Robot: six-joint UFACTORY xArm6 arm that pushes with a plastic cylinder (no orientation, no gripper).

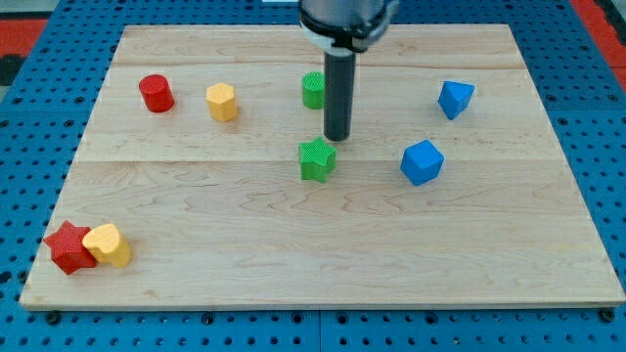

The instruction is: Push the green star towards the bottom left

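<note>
A pale wooden board (pixel 323 254), its planks showing faint grain and two seams running across, lies on a blue pegboard surface (pixel 606 147) dotted with holes; no bin, tray or other container appears on it, and every block sits loose on the bare wood. At the centre of the board the green star (pixel 317 158), a ribbed, matte block with blunt points, rests just below my tip (pixel 337 138), which stands at about the star's 1 o'clock, right beside its upper right point; whether the two actually touch cannot be told. The tip belongs to a straight, smooth dark rod hanging from a light grey round mount (pixel 348 20) at the view's top; the arm carries no jaws, so nothing is spread, pressed together or pinched. Behind the rod, at the star's 12 o'clock, a second green block (pixel 312 89), a cylinder, is partly hidden. Toward 10 o'clock from the star sit a yellow faceted block (pixel 222 102) and, farther out, a red cylinder (pixel 156 93). At 3 o'clock lies a blue angular block (pixel 422 162), and at about 2 o'clock a smaller blue block (pixel 455 99) with slanted faces. Far off at 8 o'clock, near the board's bottom left corner, a red star (pixel 69 246) and a rounded yellow block (pixel 108 244) sit touching side by side.
</note>
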